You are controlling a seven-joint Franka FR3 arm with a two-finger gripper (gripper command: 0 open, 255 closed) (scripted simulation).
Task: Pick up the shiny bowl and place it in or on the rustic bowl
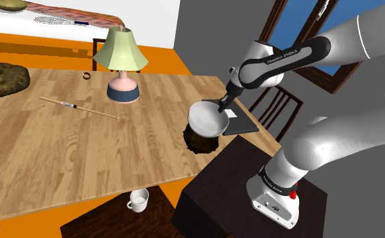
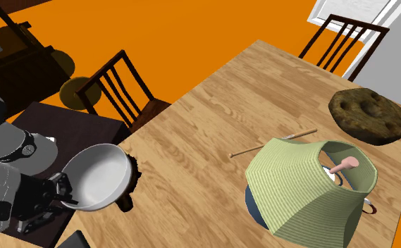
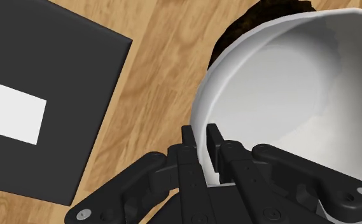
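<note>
The shiny bowl point(image 1: 206, 118) is pale silvery white, the gripper point(image 3: 201, 137) all black. The rustic bowl point(image 1: 196, 140) is mottled dark brown. The table point(image 1: 62, 155) shows light wood grain. The lamp point(image 1: 121, 54) has a pale green ribbed shade, pink neck and dark blue base. A black pad point(image 3: 65, 76) at the table's edge bears a white rectangle. The floor point(image 2: 213, 35) is orange.

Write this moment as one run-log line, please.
phase: carry | gripper: shut on white bowl rim | white bowl: tilted, over dark bowl | likely next: lower, release
</note>
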